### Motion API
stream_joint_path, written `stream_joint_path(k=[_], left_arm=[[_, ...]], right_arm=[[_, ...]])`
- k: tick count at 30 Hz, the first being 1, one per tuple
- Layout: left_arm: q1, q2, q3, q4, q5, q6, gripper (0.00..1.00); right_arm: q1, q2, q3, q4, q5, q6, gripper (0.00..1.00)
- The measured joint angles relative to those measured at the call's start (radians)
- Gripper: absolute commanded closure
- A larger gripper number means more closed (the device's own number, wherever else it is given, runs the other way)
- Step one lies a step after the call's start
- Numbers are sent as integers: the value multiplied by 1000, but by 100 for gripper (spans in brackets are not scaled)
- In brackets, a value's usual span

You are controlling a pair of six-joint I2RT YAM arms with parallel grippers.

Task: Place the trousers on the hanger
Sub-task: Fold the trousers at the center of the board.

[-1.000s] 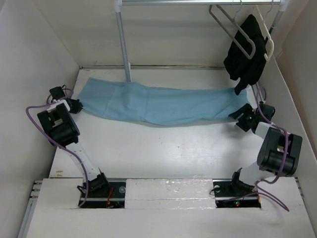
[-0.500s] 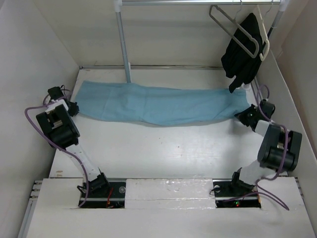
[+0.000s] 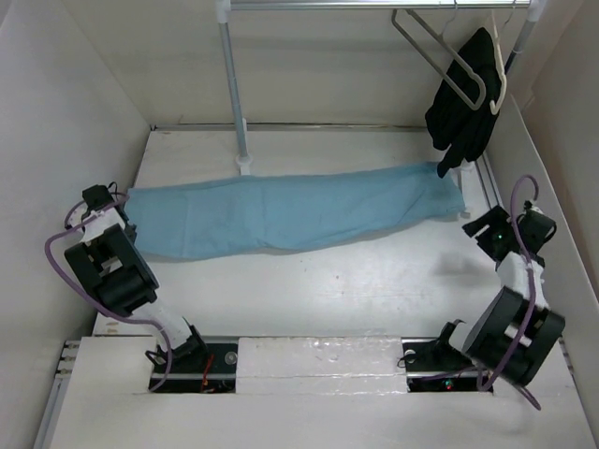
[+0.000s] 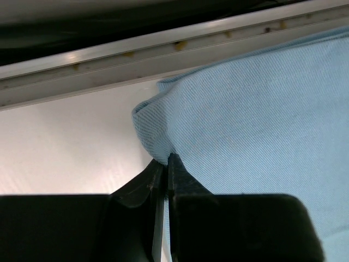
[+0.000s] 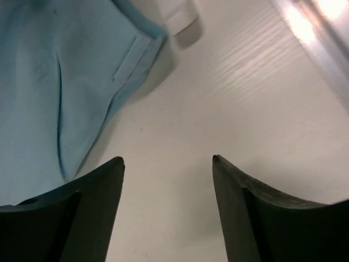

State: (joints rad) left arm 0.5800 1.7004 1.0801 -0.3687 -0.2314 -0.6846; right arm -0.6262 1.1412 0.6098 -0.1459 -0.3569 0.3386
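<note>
Right claw [image 5: 168, 159] near black garment [image 3: 465, 98]

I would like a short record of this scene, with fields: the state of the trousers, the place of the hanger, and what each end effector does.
trousers: light blue, spread flat across the table, on no hanger
hanger: thin, grey, bare, hung on the rail at the back right
left end effector: shut on the edge of the trousers at their left end
right end effector: open, over bare table, apart from the trousers
black garment: hangs on a cream-white hanger beside the grey one
</note>
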Motion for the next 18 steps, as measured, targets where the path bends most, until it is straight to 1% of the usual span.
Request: stream_joint_path(k=[1,4,6,8,9,12,14,15,16,17,18], left_arm=[[5,-10,-13,-1,-6,2,100],[11,-16,-32,-15,-25,10,100],[12,-16,-34,-28,-32,14,100],[13,-16,-34,-31,-26,15,100],[14,-18,-34,-32,-19,15,96],[15,-51,-33,-40,22,11,94],[8,-108,-32,-49,45,2,93],[0,-136,-31,-52,51,-1,92],[-9,-168,-30,-50,60,-3,91],[-17,-198,-30,-50,68,-5,91],[-25,-225,-31,-50,74,-7,90]], right_arm=[[13,42,2,25,-42,-3,18],[54,233,21,119,-142,0,7],[74,358,25,196,-203,30,3],[92,401,39,269,-238,63,1],[109,414,47,297,-227,78,1],[177,457,71,357,-198,133,0],[227,485,80,414,-166,188,2],[253,497,80,445,-151,222,5],[276,507,80,472,-133,256,18],[298,517,79,494,-109,291,25],[319,527,79,509,-84,325,28]])
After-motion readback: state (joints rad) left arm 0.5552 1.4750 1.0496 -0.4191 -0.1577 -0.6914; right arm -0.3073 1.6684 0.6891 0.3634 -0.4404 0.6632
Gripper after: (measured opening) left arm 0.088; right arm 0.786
